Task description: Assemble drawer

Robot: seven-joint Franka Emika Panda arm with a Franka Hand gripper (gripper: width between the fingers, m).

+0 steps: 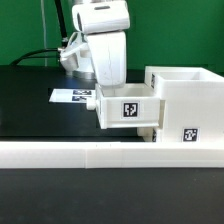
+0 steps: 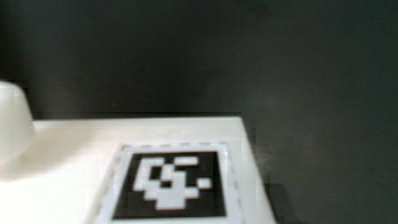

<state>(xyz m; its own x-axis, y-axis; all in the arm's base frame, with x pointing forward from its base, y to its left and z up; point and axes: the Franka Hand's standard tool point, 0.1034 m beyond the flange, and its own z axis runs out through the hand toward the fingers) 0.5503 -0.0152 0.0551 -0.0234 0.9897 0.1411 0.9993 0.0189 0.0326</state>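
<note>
The drawer's large white cube-shaped housing [image 1: 186,98] stands at the exterior view's right, with a tag low on its front. A smaller white tray [image 1: 126,110] with a tag on its face hangs level beside the housing's open side, off the table. My gripper [image 1: 108,88] comes down onto the tray's top edge and holds it; the fingertips are hidden behind the tray's wall. The wrist view shows the tray's white surface and its tag [image 2: 175,180] very close up, with a rounded white part [image 2: 11,125] at one side. The second tray is shut in the housing, partly in view below the first.
A long low white rail [image 1: 100,153] runs across the front of the exterior view. The marker board [image 1: 72,97] lies flat on the black table [image 1: 30,110] in front of the arm's base. A green wall stands at the back.
</note>
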